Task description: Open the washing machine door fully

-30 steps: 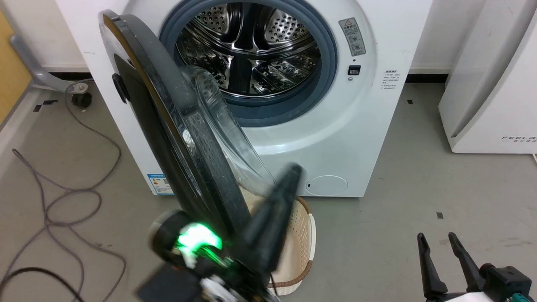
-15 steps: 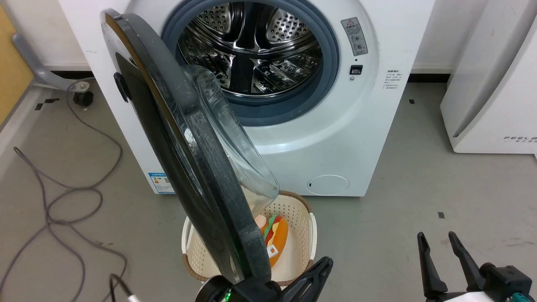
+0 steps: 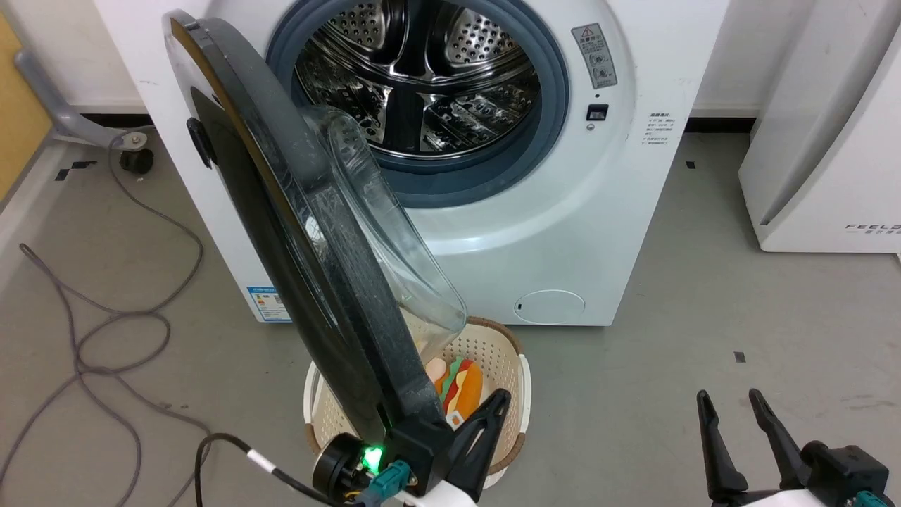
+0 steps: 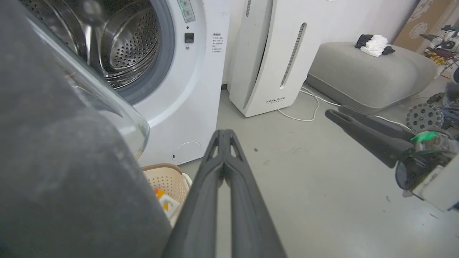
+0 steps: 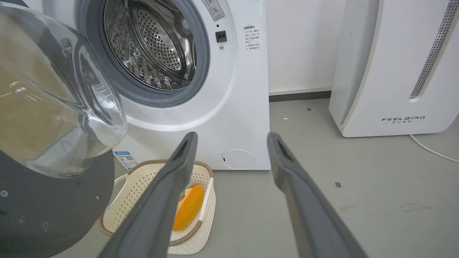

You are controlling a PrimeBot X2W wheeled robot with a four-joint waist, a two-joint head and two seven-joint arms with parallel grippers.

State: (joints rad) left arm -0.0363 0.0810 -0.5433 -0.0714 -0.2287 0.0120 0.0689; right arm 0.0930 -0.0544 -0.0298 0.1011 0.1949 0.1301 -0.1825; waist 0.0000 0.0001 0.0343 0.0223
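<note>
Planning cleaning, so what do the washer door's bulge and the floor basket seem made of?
The bulge of the washing machine door: clear glossy glass or plastic, see-through with reflections. The basket: likely matte cream plastic, moulded with small holes.

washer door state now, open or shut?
Open. The washing machine door stands swung out from the front, steel drum and grey rubber ring exposed. Fully open: cannot tell.

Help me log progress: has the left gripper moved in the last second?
Yes. The left gripper has dropped down the head view: its tip was beside the washer's round cover and now sits lower, in front of the basket.
</note>
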